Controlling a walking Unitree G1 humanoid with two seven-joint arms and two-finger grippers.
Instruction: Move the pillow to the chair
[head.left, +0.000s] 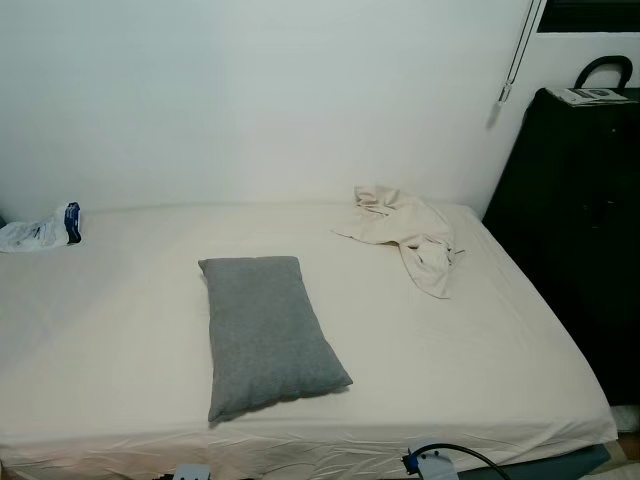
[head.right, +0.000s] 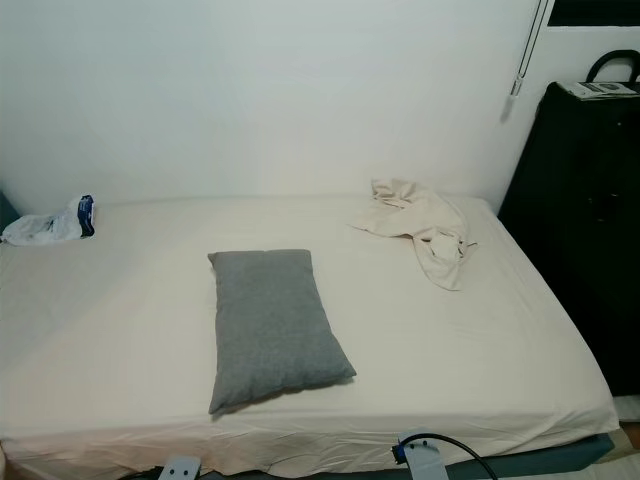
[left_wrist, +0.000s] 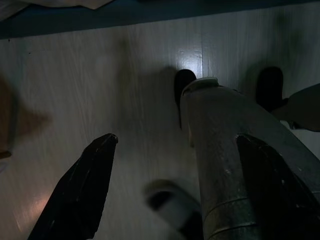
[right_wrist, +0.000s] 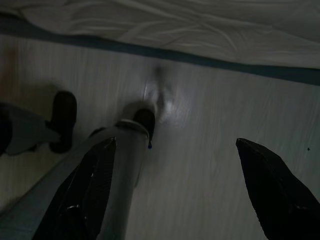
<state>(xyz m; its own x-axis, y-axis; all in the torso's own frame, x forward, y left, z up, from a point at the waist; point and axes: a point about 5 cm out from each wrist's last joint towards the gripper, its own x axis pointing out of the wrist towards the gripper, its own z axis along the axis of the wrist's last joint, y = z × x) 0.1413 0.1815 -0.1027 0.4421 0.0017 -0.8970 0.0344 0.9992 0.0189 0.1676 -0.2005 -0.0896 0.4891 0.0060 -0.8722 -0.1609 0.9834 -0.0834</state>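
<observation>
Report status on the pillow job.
Both claws open, hanging low over the floor beside the bed. Grey pillow flat on the sheet, untouched. Crumpled cloth lies apart; nothing blocking.

The bed (head.left: 120, 340) bears a grey pillow (head.left: 268, 332), crumpled cloth (head.left: 410, 235), perhaps a bag (head.left: 42, 230).

No text, label or number is legible.

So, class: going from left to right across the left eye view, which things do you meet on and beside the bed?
White plastic bag → grey pillow → crumpled cream cloth → black cabinet beside the bed.
</observation>
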